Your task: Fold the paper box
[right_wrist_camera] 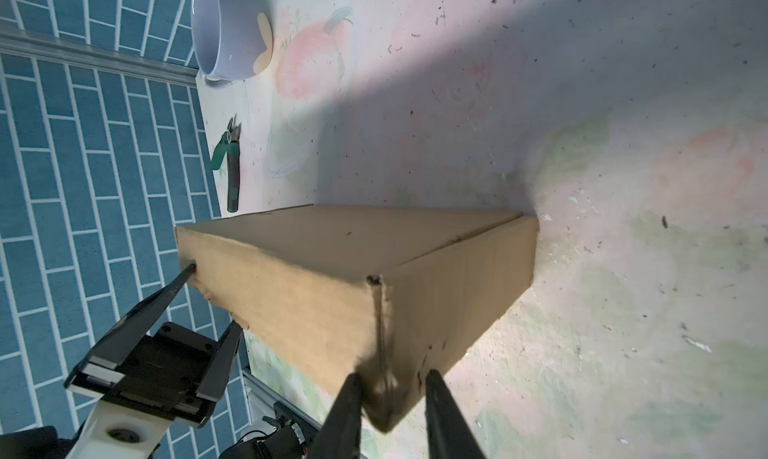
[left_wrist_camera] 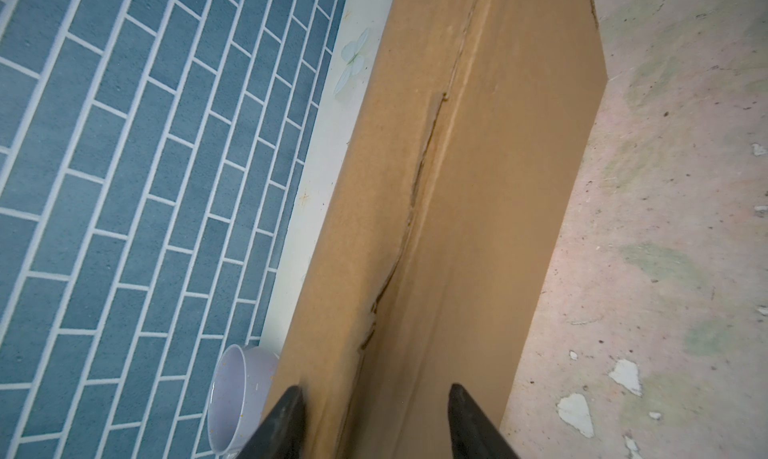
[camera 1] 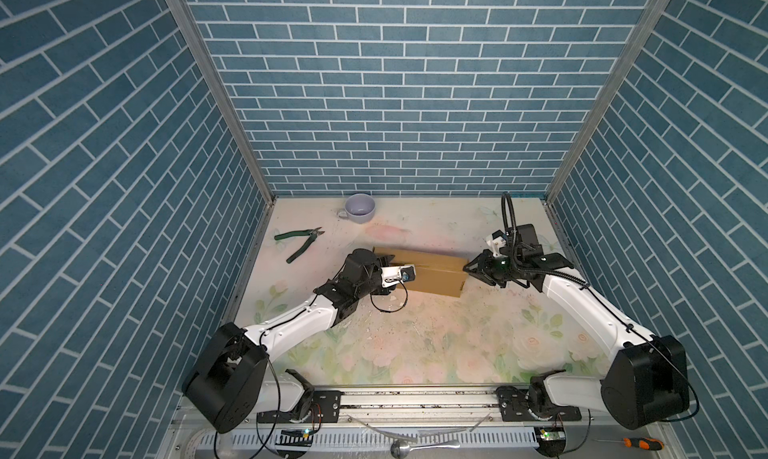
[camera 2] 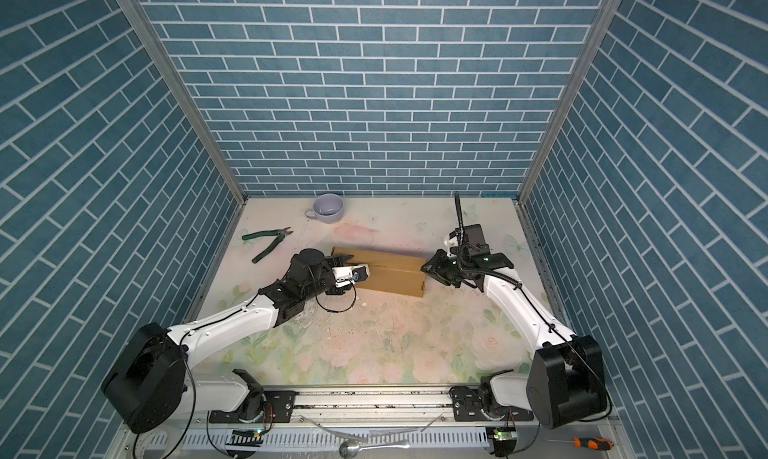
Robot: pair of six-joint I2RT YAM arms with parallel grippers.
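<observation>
The paper box (camera 1: 432,276) (camera 2: 390,276) lies folded shut as a flat brown carton in the middle of the table, with a seam along its top (left_wrist_camera: 478,186). My left gripper (camera 1: 400,276) (camera 2: 354,276) (left_wrist_camera: 376,394) is at its left end. In the right wrist view the left gripper (right_wrist_camera: 214,294) has its jaws apart, tips at the long side near its far end. My right gripper (camera 1: 467,267) (camera 2: 424,267) (right_wrist_camera: 392,384) is at the box's right end. Its fingers pinch the near corner (right_wrist_camera: 332,249), blurred there.
A lilac cup (camera 1: 360,208) (camera 2: 328,207) (left_wrist_camera: 232,394) (right_wrist_camera: 228,28) stands at the back by the brick wall. Green-handled pliers (camera 1: 299,245) (camera 2: 268,245) (right_wrist_camera: 230,166) lie at the back left. An orange screwdriver (camera 1: 636,442) and a spoon (camera 1: 399,448) lie off the front edge. Walls close three sides.
</observation>
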